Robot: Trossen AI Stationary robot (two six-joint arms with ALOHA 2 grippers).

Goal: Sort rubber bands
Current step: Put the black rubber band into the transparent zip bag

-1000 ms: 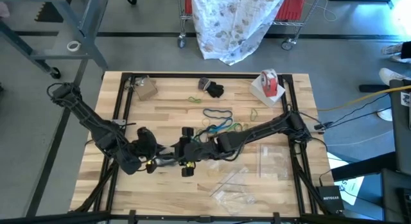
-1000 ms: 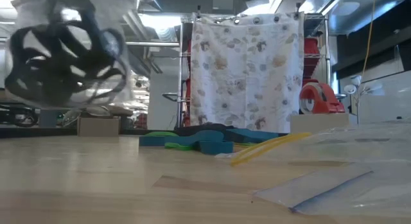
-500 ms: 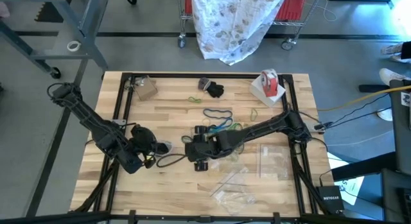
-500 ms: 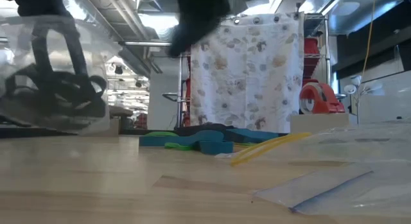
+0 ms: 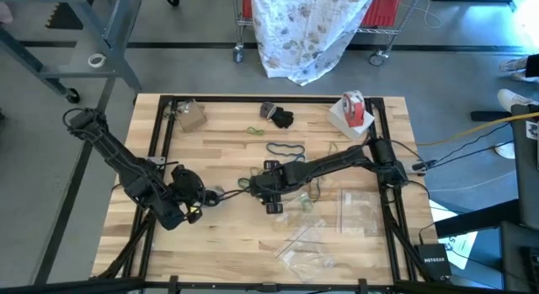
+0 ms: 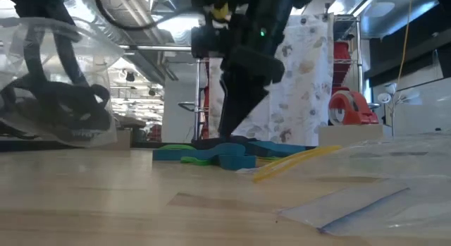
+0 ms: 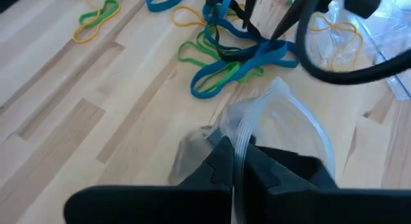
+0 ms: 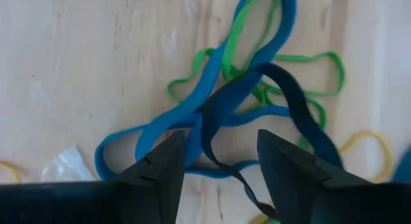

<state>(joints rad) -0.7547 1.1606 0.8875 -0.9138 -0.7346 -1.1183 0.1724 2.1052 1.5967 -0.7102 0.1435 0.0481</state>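
A tangle of blue, green and black rubber bands (image 8: 244, 89) lies on the wood at the table's middle. My right gripper (image 8: 221, 156) stands open right above it, pointing steeply down, with one finger on each side of a blue and a black band. In the high view that gripper (image 5: 264, 179) covers part of the pile. My left gripper (image 5: 199, 196), at the near left, is shut on a clear plastic bag (image 6: 60, 91) that holds several black bands. Single bands (image 5: 286, 148) lie farther back. My left gripper pinches the clear bag's top edge (image 7: 239, 142) between its two fingers. The fingers come slanting down from the table's left. The bag hangs from them, clear of the table, with the black bands (image 6: 63, 108) sagging in its bottom.
A red-and-white tape roll (image 5: 352, 109) stands at the far right and a cardboard piece (image 5: 189, 115) at the far left. A black clump (image 5: 279, 117) lies at the far middle. More clear bags (image 5: 307, 243) lie flat near the front right.
My right gripper has drawn away from the bag at my left gripper. It has gone toward the table's right and far side, tipped steeply downward and sunk onto the band pile, staying open. The bag has dropped a little and hangs still.
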